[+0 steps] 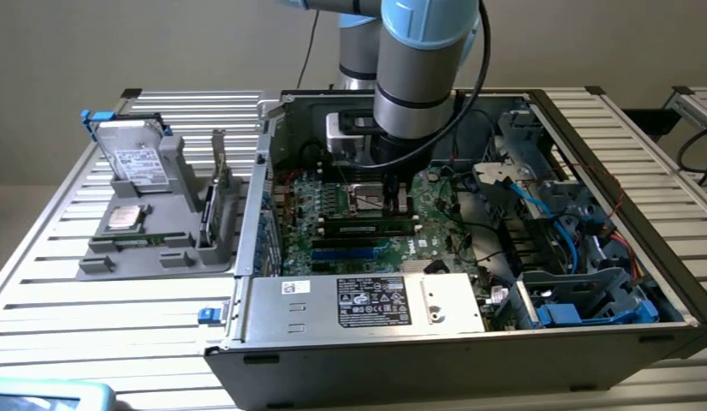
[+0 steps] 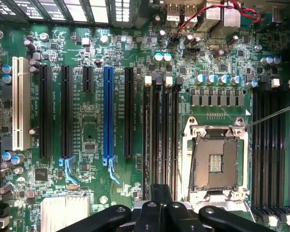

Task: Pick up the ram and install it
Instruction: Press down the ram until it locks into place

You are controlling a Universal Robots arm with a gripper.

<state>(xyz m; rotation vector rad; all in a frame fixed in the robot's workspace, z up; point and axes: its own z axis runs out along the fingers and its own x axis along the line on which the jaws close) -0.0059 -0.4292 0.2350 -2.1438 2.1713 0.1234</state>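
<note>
Lying slotted beside shut fingers [image 1: 390, 195], ram [image 1: 371, 228]

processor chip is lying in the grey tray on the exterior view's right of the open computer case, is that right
Not quite. The processor chip does lie in the grey tray, but that tray sits on the exterior view's left of the open computer case, not its right. The exterior view shows this.

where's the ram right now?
Exterior view: the ram sits along the memory slots inside the open case, just on the near side of the CPU socket, beneath the end effector.
</note>
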